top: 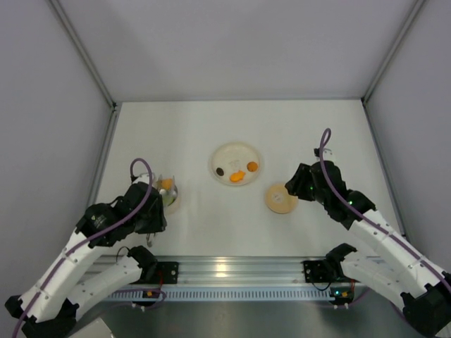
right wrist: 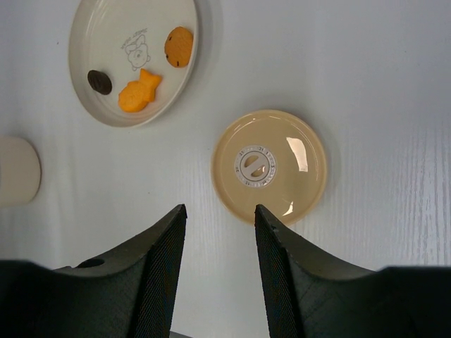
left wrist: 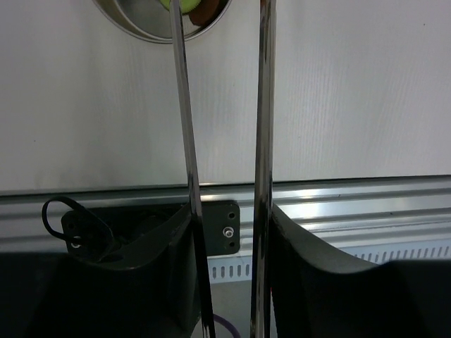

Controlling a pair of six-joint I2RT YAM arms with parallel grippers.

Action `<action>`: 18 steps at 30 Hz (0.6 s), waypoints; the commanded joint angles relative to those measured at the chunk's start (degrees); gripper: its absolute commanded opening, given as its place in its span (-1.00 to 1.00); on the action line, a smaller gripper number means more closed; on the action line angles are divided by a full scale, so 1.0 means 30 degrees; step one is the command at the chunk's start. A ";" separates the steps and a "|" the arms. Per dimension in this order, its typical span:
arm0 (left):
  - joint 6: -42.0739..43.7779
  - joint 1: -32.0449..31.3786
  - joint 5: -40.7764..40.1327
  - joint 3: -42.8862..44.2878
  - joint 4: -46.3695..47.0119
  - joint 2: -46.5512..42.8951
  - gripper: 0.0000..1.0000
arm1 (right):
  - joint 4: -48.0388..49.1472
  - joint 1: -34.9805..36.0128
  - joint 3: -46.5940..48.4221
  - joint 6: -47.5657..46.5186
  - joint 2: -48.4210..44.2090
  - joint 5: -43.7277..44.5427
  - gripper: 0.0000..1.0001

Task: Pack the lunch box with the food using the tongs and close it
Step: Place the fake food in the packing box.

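Note:
The lunch box is a small steel pot at the table's left. In the left wrist view its rim shows at the top, with green and brown food inside. My left gripper is partly open around the tongs. Their two thin arms run up from between my fingers toward the pot. The tan lid lies flat on the table just ahead of my right gripper, which is open and holds nothing. The cream plate holds a brown piece, an orange fish-shaped piece and an orange round piece.
The plate sits mid-table, the lid to its right and nearer. A cream rounded object shows at the left edge of the right wrist view. The metal rail with both arm bases runs along the near edge. Grey walls enclose the table.

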 commanded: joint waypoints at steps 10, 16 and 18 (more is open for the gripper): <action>-0.1281 0.0051 -0.1075 -0.0681 -0.1187 -0.0842 -0.05 | 0.1204 0.0372 0.0045 -0.0149 0.0116 -0.0237 -0.13; -0.0989 0.0051 -0.0695 0.0050 -0.0631 -0.0434 -0.05 | 0.1263 0.0372 0.0132 -0.0149 0.0233 -0.0267 -0.13; -0.0725 0.0051 -0.0490 0.0750 -0.0046 0.0385 -0.05 | 0.1263 0.0372 0.0191 -0.0149 0.0204 -0.0296 -0.14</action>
